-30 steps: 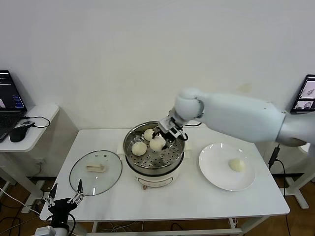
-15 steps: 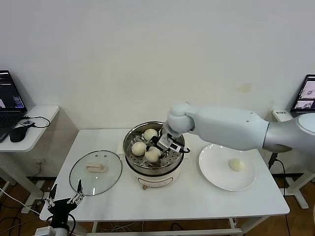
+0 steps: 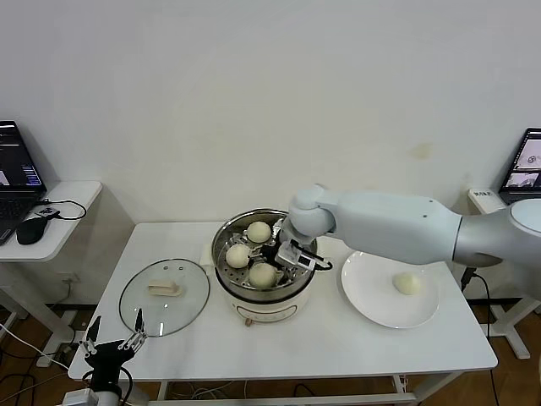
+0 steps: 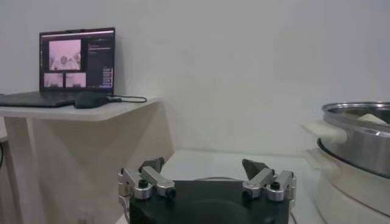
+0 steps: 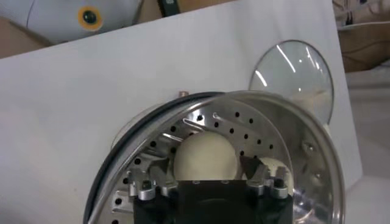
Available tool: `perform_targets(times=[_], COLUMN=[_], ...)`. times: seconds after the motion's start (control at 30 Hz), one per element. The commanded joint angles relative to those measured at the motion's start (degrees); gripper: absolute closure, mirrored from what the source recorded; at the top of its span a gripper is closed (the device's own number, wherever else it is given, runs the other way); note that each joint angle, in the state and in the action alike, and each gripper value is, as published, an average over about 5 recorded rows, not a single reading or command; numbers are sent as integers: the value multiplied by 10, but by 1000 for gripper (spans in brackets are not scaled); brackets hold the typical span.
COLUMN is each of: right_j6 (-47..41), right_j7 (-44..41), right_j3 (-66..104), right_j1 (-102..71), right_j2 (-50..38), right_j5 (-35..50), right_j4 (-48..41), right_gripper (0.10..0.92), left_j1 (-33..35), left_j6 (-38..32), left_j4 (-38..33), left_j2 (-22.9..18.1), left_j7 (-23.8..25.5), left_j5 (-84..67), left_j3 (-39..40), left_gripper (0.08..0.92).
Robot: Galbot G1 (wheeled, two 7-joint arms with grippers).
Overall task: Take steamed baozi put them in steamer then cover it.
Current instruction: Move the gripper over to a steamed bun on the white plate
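Note:
The steel steamer (image 3: 221, 239) stands mid-table on its white pot base. Two baozi lie in it, one at the back (image 3: 259, 231) and one at the left (image 3: 237, 255). My right gripper (image 3: 272, 265) reaches into the basket, open around a third baozi (image 3: 263, 274) low at the front. In the right wrist view that baozi (image 5: 205, 157) sits between the fingers (image 5: 159, 171) on the perforated bottom (image 5: 244, 125). A fourth baozi (image 3: 408, 283) lies on the white plate (image 3: 372, 296). The glass cover (image 3: 164, 296) lies on the table to the left. My left gripper (image 3: 114, 342) is open, parked off the front left corner.
A side table at the far left holds a laptop (image 3: 13, 169) and a mouse (image 3: 30, 230). A screen (image 3: 528, 161) stands at the far right. The left wrist view shows the steamer wall (image 4: 359, 137) and the laptop (image 4: 76, 58).
My right gripper has carried the baozi from the back right of the steamer down toward the front of the basket. The left arm has not moved.

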Motion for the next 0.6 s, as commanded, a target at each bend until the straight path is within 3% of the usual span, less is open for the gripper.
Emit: perform_targets(times=[0.03,0.17,0.37,0.6], right_j6=[6,-36,-174,-299], right_j7=[-5,-27,-99,-130], right_j3=[26,48,73,124], right_j1=[37,60,77,23], right_j2=[-21,-64,-163,-293], right_j5=[9,29,58,40], right_j4=[-4,-4,13,42], right_gripper=[203,202,203,202], left_j1=[0,0,2,4], left_j6=[1,1,1,0], left_j4=[-2,-4,-7,-5], left_j2=[3,9,15,19], left_j7=[0,1,1,2], left_j5=[0,-1,-1,3], left_j3=[-1,-5,-12,-7], left_gripper=[177,177,177,177])
